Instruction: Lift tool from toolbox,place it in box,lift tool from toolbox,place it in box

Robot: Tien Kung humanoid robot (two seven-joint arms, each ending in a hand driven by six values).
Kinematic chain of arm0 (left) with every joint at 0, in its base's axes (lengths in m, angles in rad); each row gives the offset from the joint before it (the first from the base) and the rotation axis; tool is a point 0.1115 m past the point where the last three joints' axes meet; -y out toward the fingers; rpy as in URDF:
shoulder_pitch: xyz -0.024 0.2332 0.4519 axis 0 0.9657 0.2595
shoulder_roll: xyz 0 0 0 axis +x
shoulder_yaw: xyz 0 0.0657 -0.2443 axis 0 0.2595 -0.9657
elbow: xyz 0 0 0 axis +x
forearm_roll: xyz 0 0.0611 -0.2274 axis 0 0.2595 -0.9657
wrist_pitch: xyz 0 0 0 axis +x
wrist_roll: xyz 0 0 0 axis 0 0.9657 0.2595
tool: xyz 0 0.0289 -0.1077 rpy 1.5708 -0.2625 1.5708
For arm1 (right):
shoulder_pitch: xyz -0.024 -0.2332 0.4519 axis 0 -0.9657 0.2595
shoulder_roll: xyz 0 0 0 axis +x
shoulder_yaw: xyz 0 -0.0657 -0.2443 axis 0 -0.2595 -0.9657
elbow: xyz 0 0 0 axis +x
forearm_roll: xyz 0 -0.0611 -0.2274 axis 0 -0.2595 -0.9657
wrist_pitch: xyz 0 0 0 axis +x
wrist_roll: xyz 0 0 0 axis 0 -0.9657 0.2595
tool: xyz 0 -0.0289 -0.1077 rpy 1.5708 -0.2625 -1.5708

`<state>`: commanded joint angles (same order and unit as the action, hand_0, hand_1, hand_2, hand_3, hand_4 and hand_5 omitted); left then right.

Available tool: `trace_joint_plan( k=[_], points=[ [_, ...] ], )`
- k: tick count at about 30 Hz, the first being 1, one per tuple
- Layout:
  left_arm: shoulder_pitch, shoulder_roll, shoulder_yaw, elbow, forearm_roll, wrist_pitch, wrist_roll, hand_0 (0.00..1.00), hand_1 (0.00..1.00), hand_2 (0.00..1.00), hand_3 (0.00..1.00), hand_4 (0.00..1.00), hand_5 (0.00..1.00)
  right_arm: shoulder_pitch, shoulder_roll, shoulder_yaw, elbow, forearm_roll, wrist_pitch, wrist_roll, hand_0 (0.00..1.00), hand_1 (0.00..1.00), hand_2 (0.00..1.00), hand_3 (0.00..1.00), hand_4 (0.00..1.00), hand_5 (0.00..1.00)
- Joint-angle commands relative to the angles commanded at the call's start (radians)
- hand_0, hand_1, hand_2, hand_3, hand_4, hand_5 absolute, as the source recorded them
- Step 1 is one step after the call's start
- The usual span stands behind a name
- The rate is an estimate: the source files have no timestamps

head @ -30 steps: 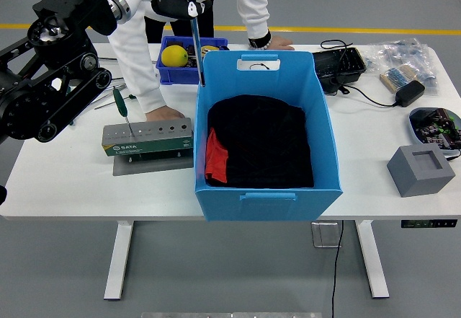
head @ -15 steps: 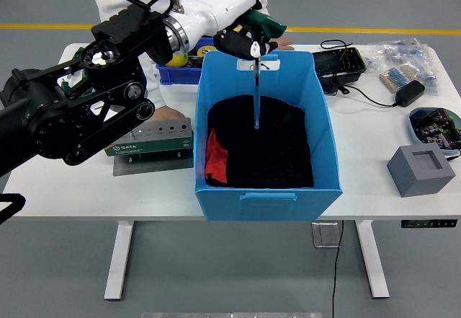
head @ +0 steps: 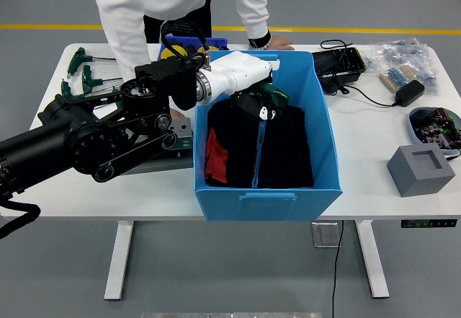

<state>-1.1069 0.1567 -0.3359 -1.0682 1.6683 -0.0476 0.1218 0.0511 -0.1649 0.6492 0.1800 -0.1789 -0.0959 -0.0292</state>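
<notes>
Lowered into blue box (head: pixel 325 161): left robot hand (head: pixel 261 102) gripping tool (head: pixel 257 148), clear of walls.

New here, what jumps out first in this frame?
The big blue box at the table's middle, lined with black cloth and a red piece at its left. The robot's left hand reaches in over it from the left, gripping a green-handled tool whose long shaft points down into the box. Behind, a person in white leans over the far edge, one hand flat on the table.
</notes>
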Motion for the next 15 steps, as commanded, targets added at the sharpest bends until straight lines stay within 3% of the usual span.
trace_joint_plan(
  k=[8,15],
  points=[
    [0.001,-0.055,0.029,0.081,-0.056,-0.014,-0.028,0.205,0.002,0.016,0.054,0.697,0.283,0.007,-0.005,-0.017,0.0,0.012,-0.001,0.007,0.786,0.792,0.82,0.719,0.938,0.787],
    [-0.009,-0.081,0.028,0.115,-0.074,-0.023,-0.037,0.22,0.002,0.026,0.068,0.705,0.279,0.013,-0.01,-0.016,0.0,0.007,-0.003,0.012,0.783,0.788,0.818,0.716,0.937,0.787]
  ],
)
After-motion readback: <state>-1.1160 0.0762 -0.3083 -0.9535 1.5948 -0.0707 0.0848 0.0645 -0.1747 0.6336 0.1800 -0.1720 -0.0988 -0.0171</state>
